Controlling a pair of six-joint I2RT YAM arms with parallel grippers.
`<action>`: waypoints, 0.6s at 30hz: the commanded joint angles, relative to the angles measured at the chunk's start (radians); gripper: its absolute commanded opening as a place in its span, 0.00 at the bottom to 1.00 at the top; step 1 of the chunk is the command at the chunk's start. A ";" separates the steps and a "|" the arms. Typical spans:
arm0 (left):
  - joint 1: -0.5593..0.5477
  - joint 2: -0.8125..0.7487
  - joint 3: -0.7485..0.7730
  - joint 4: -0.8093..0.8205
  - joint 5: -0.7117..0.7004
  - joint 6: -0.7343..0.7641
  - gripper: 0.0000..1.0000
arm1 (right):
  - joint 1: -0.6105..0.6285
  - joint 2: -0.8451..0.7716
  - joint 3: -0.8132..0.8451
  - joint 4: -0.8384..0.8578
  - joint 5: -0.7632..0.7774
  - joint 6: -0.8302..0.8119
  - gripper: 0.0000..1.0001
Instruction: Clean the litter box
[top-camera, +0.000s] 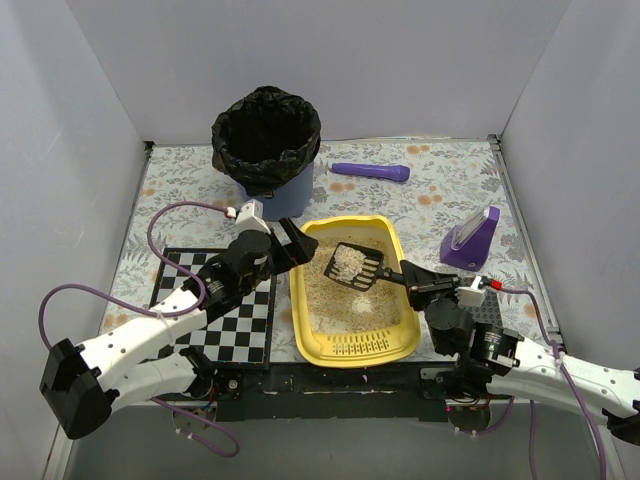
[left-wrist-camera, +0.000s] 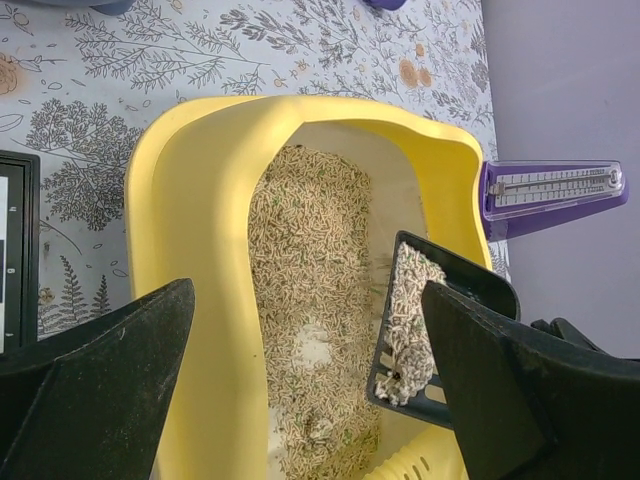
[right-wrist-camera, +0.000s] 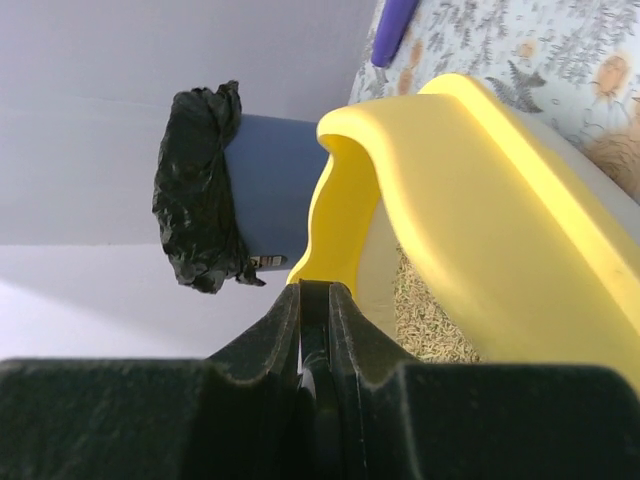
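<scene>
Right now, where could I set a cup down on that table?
Bare cloth left of the blue bin, and in the far right corner past the purple tube. Crowded around the litter box: left gripper, right gripper, scoop.

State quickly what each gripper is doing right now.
Left gripper: open, holding nothing, over the litter box rim.
Right gripper: shut on the scoop handle.

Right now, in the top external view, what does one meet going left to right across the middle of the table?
Checkerboard mat → yellow litter box → purple stand.
</scene>
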 joint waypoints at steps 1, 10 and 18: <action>0.006 -0.051 -0.018 -0.013 0.012 -0.008 0.98 | 0.000 -0.013 0.024 -0.114 0.051 0.200 0.01; 0.007 -0.067 -0.030 -0.017 0.008 0.003 0.98 | 0.000 0.013 0.009 0.115 0.039 -0.018 0.01; 0.009 -0.060 -0.016 -0.023 0.015 0.015 0.98 | 0.002 0.001 0.047 -0.159 0.089 0.246 0.01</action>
